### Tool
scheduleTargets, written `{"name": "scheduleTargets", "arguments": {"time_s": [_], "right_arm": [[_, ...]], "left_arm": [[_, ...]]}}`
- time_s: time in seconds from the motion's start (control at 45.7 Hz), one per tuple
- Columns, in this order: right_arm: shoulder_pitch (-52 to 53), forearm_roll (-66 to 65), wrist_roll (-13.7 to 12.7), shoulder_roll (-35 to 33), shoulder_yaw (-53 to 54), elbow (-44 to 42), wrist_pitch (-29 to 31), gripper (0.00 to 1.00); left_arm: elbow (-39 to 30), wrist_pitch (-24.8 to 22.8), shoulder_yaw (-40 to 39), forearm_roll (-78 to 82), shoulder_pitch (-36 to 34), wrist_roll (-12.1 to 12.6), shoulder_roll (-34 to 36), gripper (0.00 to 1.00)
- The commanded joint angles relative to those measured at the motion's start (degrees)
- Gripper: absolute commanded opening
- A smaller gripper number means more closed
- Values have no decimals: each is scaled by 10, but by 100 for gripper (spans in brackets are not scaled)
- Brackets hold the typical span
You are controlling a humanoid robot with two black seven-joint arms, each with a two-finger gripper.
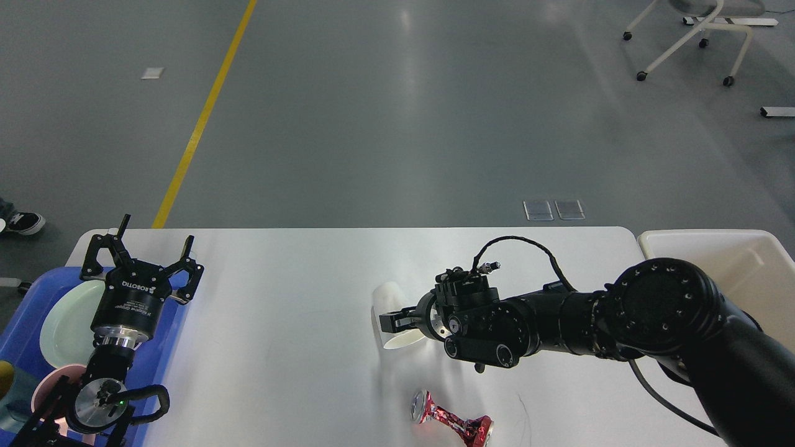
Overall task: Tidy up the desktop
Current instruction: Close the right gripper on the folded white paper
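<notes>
Reaching to 9 o'clock, the right claw (392,321) meets the cup (390,297) (grip unclear) on the tabletop (298,347); left claw (141,251) spread.

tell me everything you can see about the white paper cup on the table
The white paper cup lies on its side near the middle of the desktop, closed base pointing away, open mouth toward the near edge and showing a cream inside. It looks like thin, plain paper, with no print. The right pincer is at its mouth end and hides part of the rim; whether the fingers grip it cannot be told. A crushed red can lies nearer, apart from it.
</notes>
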Motion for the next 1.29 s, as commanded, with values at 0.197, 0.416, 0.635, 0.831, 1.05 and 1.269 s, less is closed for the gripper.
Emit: {"name": "scheduleTargets", "arguments": {"time_s": [0.197, 0.416, 0.635, 0.831, 1.05, 1.269], "right_arm": [[-19, 3, -1, 0, 42, 5, -6, 98], [-29, 1, -1, 0, 42, 5, -6, 98], [-29, 1, -1, 0, 42, 3, -6, 98], [-35, -1, -1, 0, 41, 1, -6, 93], [-45, -2, -1, 0, 41, -1, -6, 72], [-46, 0, -1, 0, 42, -1, -2, 41]], "left_arm": [[0, 1, 0, 0, 0, 0, 0, 96], [0, 0, 0, 0, 0, 0, 0, 96], [0, 1, 0, 0, 0, 0, 0, 96], [0, 0, 0, 0, 0, 0, 0, 96], [0, 0, 0, 0, 0, 0, 0, 96], [0, 0, 0, 0, 0, 0, 0, 96]]}}
